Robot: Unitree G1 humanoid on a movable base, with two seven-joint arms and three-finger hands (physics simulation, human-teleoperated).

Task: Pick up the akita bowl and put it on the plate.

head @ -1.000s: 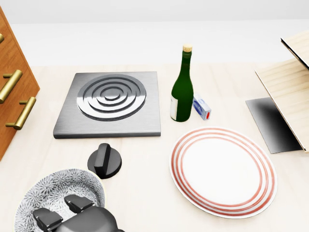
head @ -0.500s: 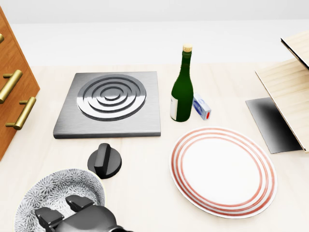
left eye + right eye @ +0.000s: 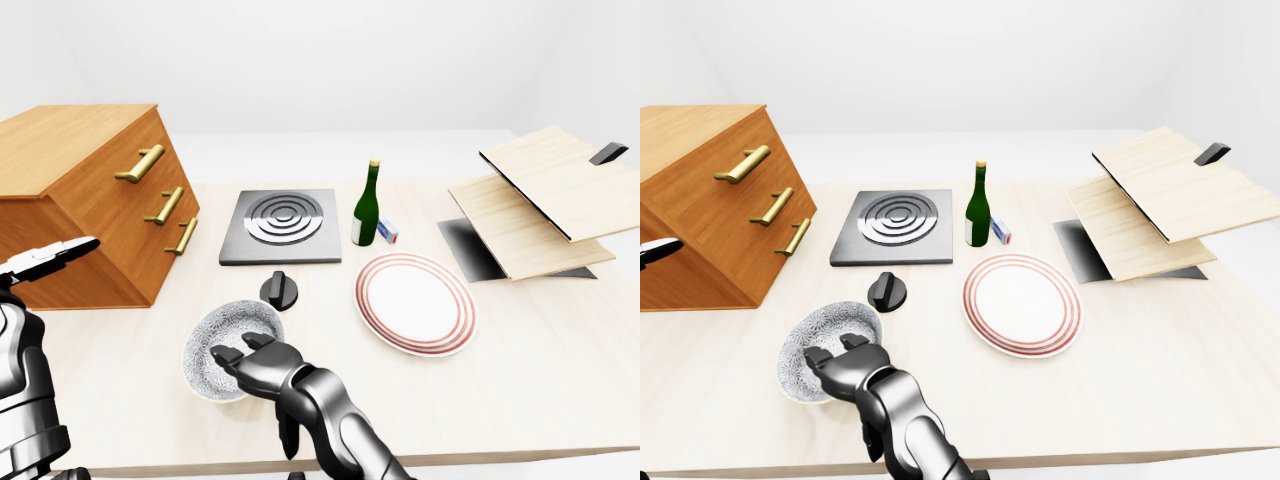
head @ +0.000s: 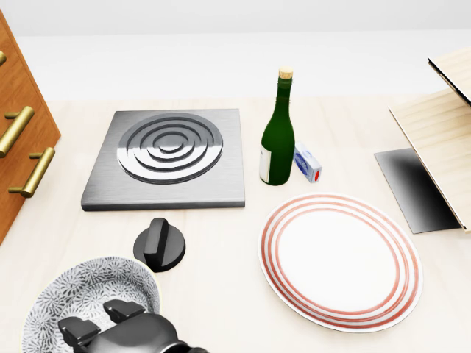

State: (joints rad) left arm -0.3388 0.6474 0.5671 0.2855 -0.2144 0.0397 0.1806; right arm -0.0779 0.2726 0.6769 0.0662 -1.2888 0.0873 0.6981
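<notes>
At lower left of surface point(image 3: 520, 380) in left-eye view, right hand point(image 3: 255, 362) sat over akita bowl point(image 3: 235, 322) near rim, fingers point(image 3: 226, 356) spread, nothing clasped. Plate point(image 3: 415, 302) lay rightward. Left hand point(image 3: 50, 262) well apart, grip unclear.

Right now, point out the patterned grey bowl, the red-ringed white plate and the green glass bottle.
patterned grey bowl point(image 3: 235, 322): left-eye view, patterned inside.
red-ringed white plate point(image 4: 338, 261): head view, bare centre.
green glass bottle point(image 4: 280, 140): head view, middle of body.
</notes>
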